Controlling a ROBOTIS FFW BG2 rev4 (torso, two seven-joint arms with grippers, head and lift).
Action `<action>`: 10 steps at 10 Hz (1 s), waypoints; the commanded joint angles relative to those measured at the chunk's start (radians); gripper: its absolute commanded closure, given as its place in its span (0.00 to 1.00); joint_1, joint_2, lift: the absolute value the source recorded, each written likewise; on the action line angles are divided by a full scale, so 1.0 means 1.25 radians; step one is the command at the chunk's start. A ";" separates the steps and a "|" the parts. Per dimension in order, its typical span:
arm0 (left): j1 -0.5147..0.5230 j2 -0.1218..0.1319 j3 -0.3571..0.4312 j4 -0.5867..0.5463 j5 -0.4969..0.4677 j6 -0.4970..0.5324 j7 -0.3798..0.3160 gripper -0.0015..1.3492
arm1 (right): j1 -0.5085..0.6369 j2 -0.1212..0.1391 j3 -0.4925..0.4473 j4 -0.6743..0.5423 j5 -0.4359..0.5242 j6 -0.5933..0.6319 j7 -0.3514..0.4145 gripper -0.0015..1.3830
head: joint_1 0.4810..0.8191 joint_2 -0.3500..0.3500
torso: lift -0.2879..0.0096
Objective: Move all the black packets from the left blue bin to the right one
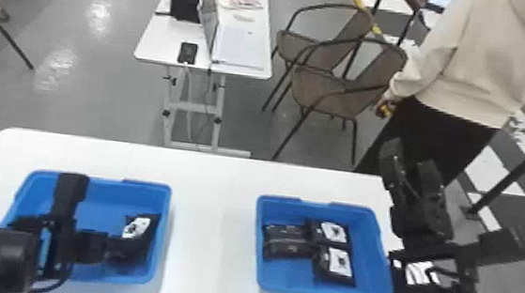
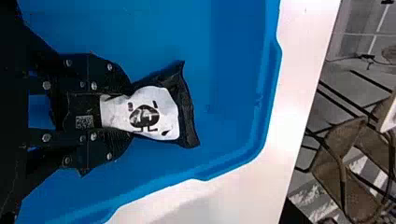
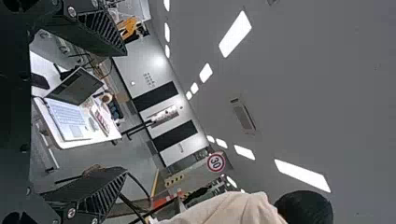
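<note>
Left hand (image 2: pixel 128 111) pinching a black, pillow-shaped packet with a white label (image 2: pixel 161 112), within the left blue plastic bin (image 1: pixel 104 199). The packet's long axis runs out from between the fingers, roughly in line with them. The right blue plastic bin (image 1: pixel 371 264) lies to the robot's right, across a strip of white table (image 1: pixel 212 227); the coming carry is probably sideways, over both facing walls. Right hand (image 3: pixel 123 111): fingers spread, beyond the right bin, farther from the packet.
</note>
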 commanded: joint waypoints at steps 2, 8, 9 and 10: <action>0.153 0.027 0.032 -0.299 0.076 -0.004 -0.016 0.88 | 0.002 0.001 0.004 0.001 -0.012 0.006 0.000 0.10 | 0.63 0.26 | 0.97; -0.036 -0.025 -0.133 -0.089 0.028 -0.367 -0.330 0.88 | -0.105 -0.016 0.069 0.084 -0.015 0.120 0.122 0.10 | 0.63 0.19 | 0.97; -0.072 -0.053 -0.136 -0.048 -0.006 -0.377 -0.351 0.88 | -0.126 -0.020 0.085 0.102 -0.011 0.142 0.134 0.10 | 0.63 0.19 | 0.97; -0.104 -0.064 -0.163 -0.021 -0.014 -0.385 -0.354 0.88 | -0.135 -0.020 0.096 0.112 -0.006 0.167 0.135 0.10 | 0.63 0.19 | 0.97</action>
